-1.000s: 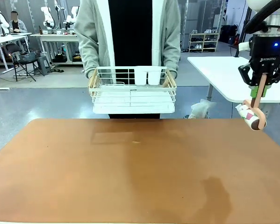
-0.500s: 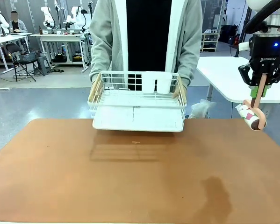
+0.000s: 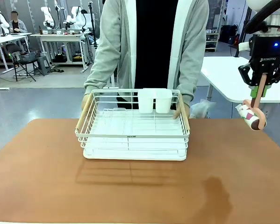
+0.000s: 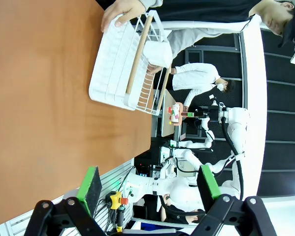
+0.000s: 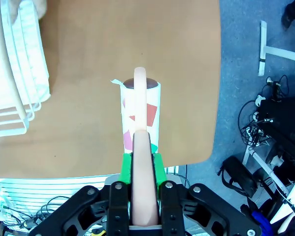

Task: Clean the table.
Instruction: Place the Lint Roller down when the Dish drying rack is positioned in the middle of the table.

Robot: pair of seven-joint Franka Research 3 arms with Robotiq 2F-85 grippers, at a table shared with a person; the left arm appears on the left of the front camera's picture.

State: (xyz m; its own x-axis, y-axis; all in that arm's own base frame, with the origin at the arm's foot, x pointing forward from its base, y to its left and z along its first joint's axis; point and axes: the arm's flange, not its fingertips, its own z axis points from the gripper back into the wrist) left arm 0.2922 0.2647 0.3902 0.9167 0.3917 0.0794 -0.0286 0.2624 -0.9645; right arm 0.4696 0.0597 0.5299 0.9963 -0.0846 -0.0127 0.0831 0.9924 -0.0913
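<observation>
While right claw grips a lint roller — left claw agape — rack holds two cups.

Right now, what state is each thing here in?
White wire rack: upright, held at both ends by the person's hands over the reddish-brown table.
Right pincer: shut on the pink-handled lint roller, raised.
Left pincer: open, holding nothing.

Person lowering white wire rack onto table, robot's right gripper gripping lint roller
</observation>
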